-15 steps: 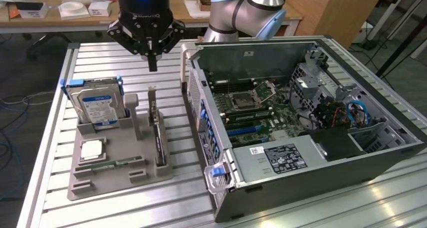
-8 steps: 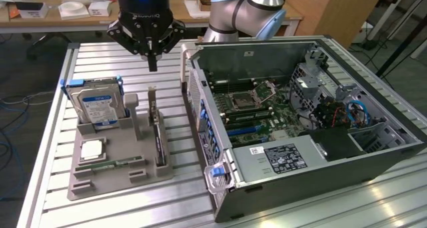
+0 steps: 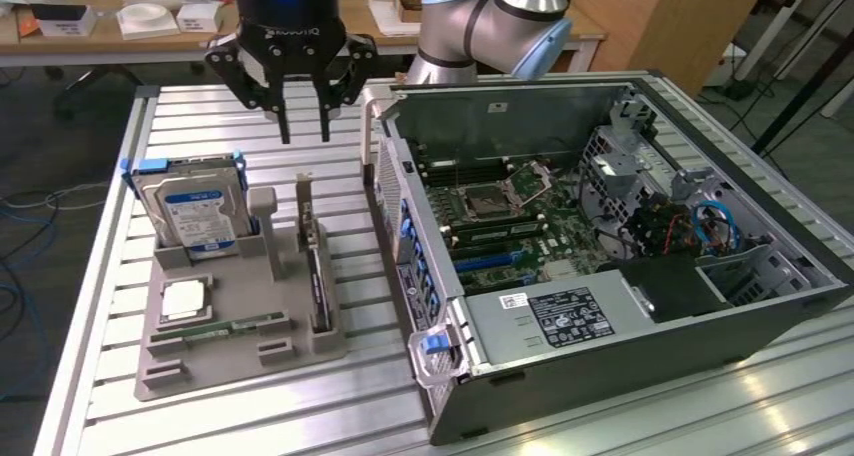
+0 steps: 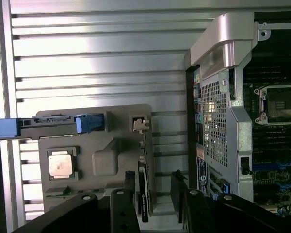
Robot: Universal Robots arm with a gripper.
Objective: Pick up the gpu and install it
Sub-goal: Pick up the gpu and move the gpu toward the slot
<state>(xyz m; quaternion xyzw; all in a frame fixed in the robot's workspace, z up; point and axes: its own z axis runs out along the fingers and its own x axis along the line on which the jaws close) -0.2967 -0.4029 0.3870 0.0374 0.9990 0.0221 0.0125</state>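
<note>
Exterior view: a black gripper (image 3: pixel 303 136) hangs above the far end of a grey parts tray (image 3: pixel 220 364). Its two fingers are parted and hold nothing. The gpu (image 3: pixel 320 294) stands on edge in a slot on the tray's side towards the exterior view's right, silver bracket at the far end, just beside the open computer case (image 3: pixel 694 348). In the wrist view, the card's thin upper edge lines up between the fingers, lower down. The card looks light, stiff and fragile, probably best pinched across its flat faces near the top edge, clear of components. Lettering on the gripper body appears to read Robotiq. The hard drive (image 3: pixel 194 201) has a blue-white label and the power supply sticker (image 3: pixel 571 314) is black and white; neither can be read.
</note>
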